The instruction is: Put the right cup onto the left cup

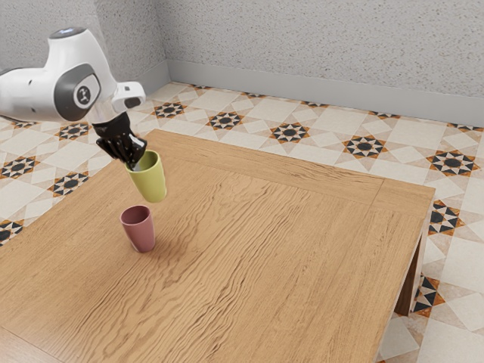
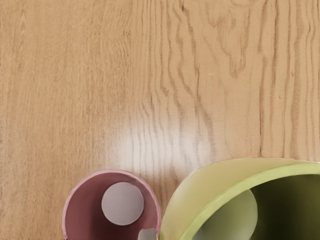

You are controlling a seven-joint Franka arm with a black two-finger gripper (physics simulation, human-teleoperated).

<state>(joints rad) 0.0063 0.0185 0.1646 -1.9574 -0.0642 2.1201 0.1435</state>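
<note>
The green cup [image 1: 150, 181] hangs above the bench [image 1: 287, 249], leaning a little, its mouth up and its base clear of the wood. The end effector [image 1: 136, 159] is closed on it at the rim, on the side nearest the arm [image 1: 83, 79]; just how the fingers straddle the wall I cannot tell. I take it to be light and stiff, with smooth sides that taper toward the base, so it should keep its shape under a firm pinch but could swivel or slip about so small a hold. The rim is the sensible place to take it, since the lower body must be free to enter the other cup; a grip deep on one wall, with the cup hanging level, would serve best. Beside and below it, apart from it in the exterior view, the pink cup [image 1: 141, 233] stands upright and open on the bench, toward the edge at the exterior view's left and farther than the green one from the bench's upper-left corner there. It too looks light, and would probably skid or tip if the green base caught its lip. The next move calls for bringing the green base over that mouth, straightening the lean, then lowering gently before letting go.
</note>
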